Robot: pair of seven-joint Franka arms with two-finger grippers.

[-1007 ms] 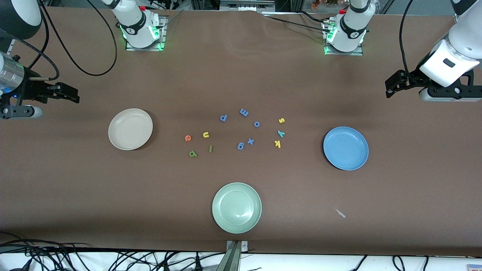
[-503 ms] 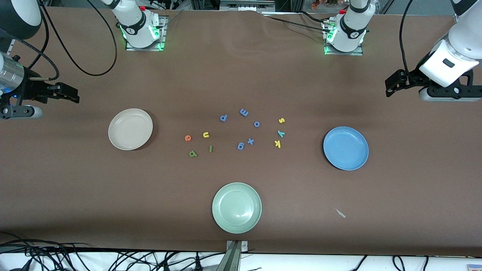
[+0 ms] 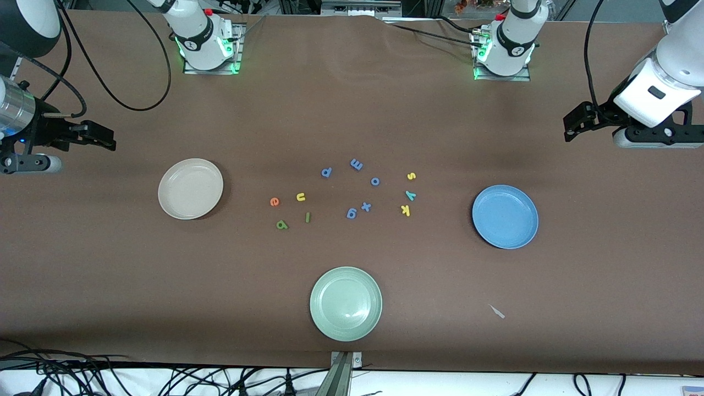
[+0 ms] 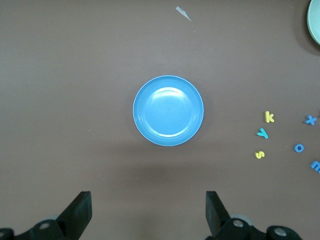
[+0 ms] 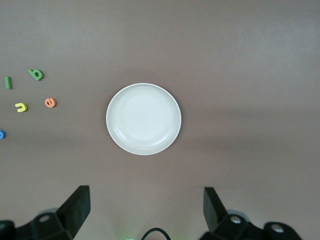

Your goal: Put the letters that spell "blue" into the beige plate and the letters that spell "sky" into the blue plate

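Note:
The beige plate (image 3: 190,188) (image 5: 143,118) lies toward the right arm's end and holds nothing. The blue plate (image 3: 505,216) (image 4: 168,110) lies toward the left arm's end, also holding nothing. Between them on the table are orange e (image 3: 274,202), yellow u (image 3: 301,197), green l (image 3: 308,217) and green b (image 3: 282,224), then yellow s (image 3: 411,176), teal y (image 3: 410,194) and yellow k (image 3: 406,210). My left gripper (image 3: 575,122) (image 4: 148,210) hangs open over bare table by the blue plate. My right gripper (image 3: 104,137) (image 5: 145,207) hangs open over bare table by the beige plate.
Several blue letters (image 3: 356,164) lie among the others in the middle. A pale green plate (image 3: 345,303) sits nearer the front camera. A small pale scrap (image 3: 498,312) lies nearer the camera than the blue plate. Cables trail along the front edge.

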